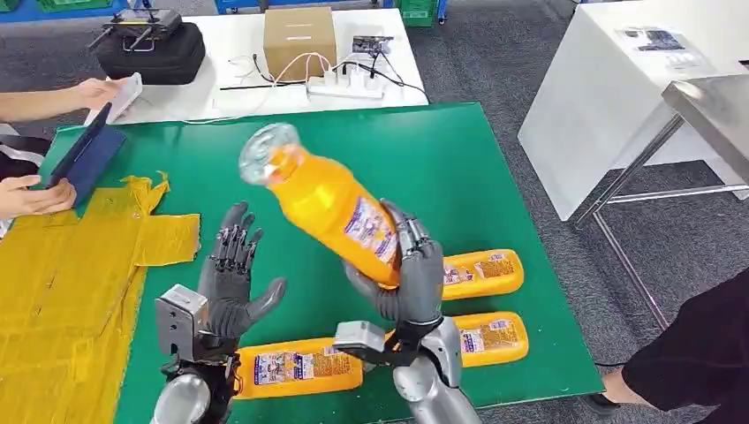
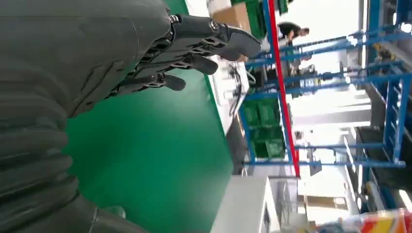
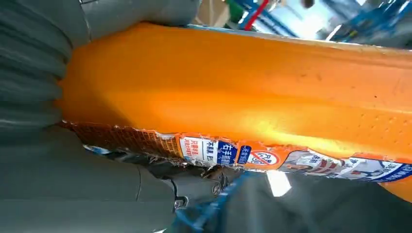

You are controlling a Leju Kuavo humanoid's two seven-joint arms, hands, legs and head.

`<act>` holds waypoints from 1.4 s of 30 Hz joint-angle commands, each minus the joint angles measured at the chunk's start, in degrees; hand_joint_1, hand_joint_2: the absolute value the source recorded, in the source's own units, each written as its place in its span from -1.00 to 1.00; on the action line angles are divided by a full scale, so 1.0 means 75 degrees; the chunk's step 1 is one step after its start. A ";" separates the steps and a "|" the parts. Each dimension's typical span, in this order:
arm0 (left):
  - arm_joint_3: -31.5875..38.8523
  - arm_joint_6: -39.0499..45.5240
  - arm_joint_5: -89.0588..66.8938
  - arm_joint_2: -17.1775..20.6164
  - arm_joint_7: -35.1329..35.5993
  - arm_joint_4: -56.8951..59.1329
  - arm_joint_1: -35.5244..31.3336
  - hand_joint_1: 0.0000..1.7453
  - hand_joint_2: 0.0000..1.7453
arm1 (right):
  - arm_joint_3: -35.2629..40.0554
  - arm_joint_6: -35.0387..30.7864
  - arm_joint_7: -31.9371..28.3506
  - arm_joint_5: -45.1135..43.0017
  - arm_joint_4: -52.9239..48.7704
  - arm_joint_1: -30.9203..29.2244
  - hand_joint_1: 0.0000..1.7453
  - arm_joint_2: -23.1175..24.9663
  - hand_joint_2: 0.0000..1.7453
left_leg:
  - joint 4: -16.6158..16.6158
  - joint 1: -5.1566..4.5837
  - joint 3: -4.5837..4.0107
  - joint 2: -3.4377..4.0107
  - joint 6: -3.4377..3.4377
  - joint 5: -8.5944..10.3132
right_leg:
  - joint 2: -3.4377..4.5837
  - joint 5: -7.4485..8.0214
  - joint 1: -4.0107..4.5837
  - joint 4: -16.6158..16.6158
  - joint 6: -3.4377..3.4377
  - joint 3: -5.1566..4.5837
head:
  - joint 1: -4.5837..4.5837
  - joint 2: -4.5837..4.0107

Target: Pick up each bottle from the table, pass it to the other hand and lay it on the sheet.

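Note:
My right hand (image 1: pixel 408 278) grips an orange juice bottle (image 1: pixel 325 200) by its lower half and holds it tilted above the green table (image 1: pixel 459 168), its clear cap end pointing up and left. The right wrist view shows the same bottle (image 3: pixel 252 92) close up with its label (image 3: pixel 272 158). My left hand (image 1: pixel 228 283) is raised beside it, fingers (image 2: pixel 204 41) spread, palm toward the bottle, holding nothing. Three more orange bottles lie on the table: one (image 1: pixel 298 367) between my wrists, two (image 1: pixel 481 272) (image 1: pixel 490 336) to the right. The yellow sheet (image 1: pixel 66 291) covers the table's left side.
A person's hands (image 1: pixel 31 196) hold a dark blue tablet (image 1: pixel 84 159) at the sheet's far corner. Another person in black (image 1: pixel 698 353) stands at the right. A white table behind carries a cardboard box (image 1: pixel 300 40), a power strip (image 1: pixel 346 85) and a black case (image 1: pixel 150 49).

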 commanded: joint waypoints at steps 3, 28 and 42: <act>-0.0548 -0.0705 0.0763 0.0404 0.0211 0.0548 -0.0639 -1.00 1.00 | 0.1575 -0.0155 0.0549 0.0047 0.1237 -0.0552 1.00 -0.0484 1.00 | -0.0009 0.0001 0.0053 0.0009 0.0005 -0.0012 | 0.0010 -0.0010 0.0002 -0.0011 -0.0018 0.0053 | 0.0000 0.0000; -0.0510 -0.1056 0.1130 0.0426 -0.0448 -0.0173 -0.0426 0.92 1.00 | 0.3034 0.0545 0.1166 -0.1199 0.2246 -0.1217 1.00 -0.1021 1.00 | -0.0004 0.0001 0.0029 0.0001 0.0004 -0.0009 | 0.0003 -0.0010 0.0001 -0.0006 -0.0015 0.0037 | 0.0000 0.0000; -0.0510 -0.1056 0.1130 0.0426 -0.0448 -0.0173 -0.0426 0.92 1.00 | 0.3034 0.0545 0.1166 -0.1199 0.2246 -0.1217 1.00 -0.1021 1.00 | -0.0005 -0.0002 0.0027 -0.0001 0.0005 -0.0008 | 0.0000 -0.0009 -0.0002 -0.0006 -0.0013 0.0035 | 0.0000 0.0000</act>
